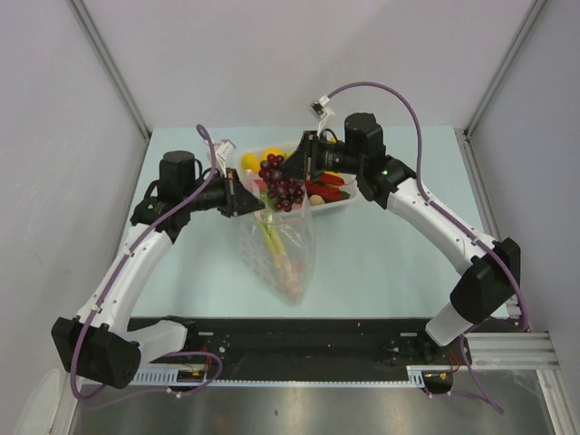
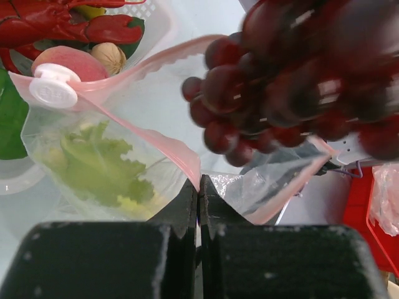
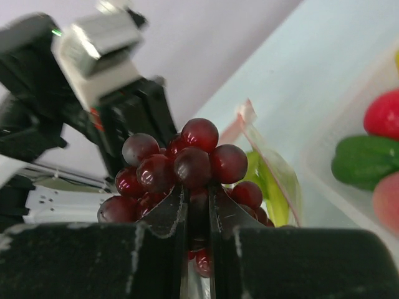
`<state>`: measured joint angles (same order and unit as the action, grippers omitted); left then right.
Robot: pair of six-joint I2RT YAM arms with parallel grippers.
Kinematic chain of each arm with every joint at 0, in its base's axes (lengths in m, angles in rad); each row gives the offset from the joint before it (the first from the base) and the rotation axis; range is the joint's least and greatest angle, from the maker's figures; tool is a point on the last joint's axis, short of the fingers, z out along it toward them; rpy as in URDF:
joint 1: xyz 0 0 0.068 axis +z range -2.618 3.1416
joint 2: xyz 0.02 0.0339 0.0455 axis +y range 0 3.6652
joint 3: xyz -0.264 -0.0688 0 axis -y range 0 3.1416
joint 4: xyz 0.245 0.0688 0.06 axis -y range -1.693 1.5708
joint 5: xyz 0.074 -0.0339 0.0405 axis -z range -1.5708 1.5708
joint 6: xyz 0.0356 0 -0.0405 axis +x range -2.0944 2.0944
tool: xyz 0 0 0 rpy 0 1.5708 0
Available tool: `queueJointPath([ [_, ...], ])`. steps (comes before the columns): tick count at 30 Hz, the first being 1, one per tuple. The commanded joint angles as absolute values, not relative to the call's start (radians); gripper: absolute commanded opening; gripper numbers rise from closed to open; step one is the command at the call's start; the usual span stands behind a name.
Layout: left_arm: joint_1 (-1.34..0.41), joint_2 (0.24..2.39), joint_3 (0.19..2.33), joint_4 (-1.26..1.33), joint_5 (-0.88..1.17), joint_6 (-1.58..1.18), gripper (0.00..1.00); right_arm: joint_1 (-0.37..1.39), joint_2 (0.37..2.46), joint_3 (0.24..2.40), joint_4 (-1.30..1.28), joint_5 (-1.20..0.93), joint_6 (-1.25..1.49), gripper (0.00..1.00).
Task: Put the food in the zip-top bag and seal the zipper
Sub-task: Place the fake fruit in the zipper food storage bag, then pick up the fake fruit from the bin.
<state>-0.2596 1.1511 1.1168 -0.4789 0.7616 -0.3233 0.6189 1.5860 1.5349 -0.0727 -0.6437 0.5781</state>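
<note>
The clear zip-top bag (image 1: 281,254) is held up by my left gripper with its mouth towards the basket. A green-white leafy stalk (image 1: 272,240) is inside it, also seen in the left wrist view (image 2: 103,168). My left gripper (image 1: 256,201) is shut on the bag's pink zipper strip (image 2: 163,142) and holds the mouth open. My right gripper (image 1: 288,172) is shut on a bunch of dark purple grapes (image 1: 282,184), held just above the bag's mouth. The grapes fill the right wrist view (image 3: 181,165) and hang over the opening in the left wrist view (image 2: 280,87).
A white plastic basket (image 1: 341,208) stands at the back behind the bag. It holds a lemon (image 1: 250,162), a red lobster (image 2: 56,25), a peach (image 2: 75,62), a walnut (image 2: 109,57) and green pieces. The white zipper slider (image 2: 55,87) sits on the strip.
</note>
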Motion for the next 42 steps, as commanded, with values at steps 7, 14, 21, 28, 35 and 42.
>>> queueJointPath([
  [7,-0.264,1.071,1.193,-0.505,0.876,-0.276,0.00,0.681,1.594,1.673,-0.429,-0.647,0.155,0.05],
  [14,-0.264,1.058,1.226,-0.574,0.885,-0.193,0.00,0.750,1.528,1.667,-0.572,-0.612,-0.092,0.61],
  [21,-0.261,1.060,1.219,-0.600,0.876,-0.164,0.00,0.585,1.578,1.761,-0.463,-0.673,0.029,0.93],
  [28,-0.246,1.072,1.213,-0.611,0.848,-0.155,0.00,0.416,1.733,1.864,-0.405,-0.620,0.025,0.95],
  [35,-0.233,1.078,1.206,-0.598,0.862,-0.152,0.00,0.405,1.911,1.924,-0.526,-0.483,-0.257,0.89],
  [42,-0.229,1.058,1.184,-0.617,0.864,-0.098,0.00,0.422,2.029,1.930,-0.565,-0.367,-0.474,0.78],
])
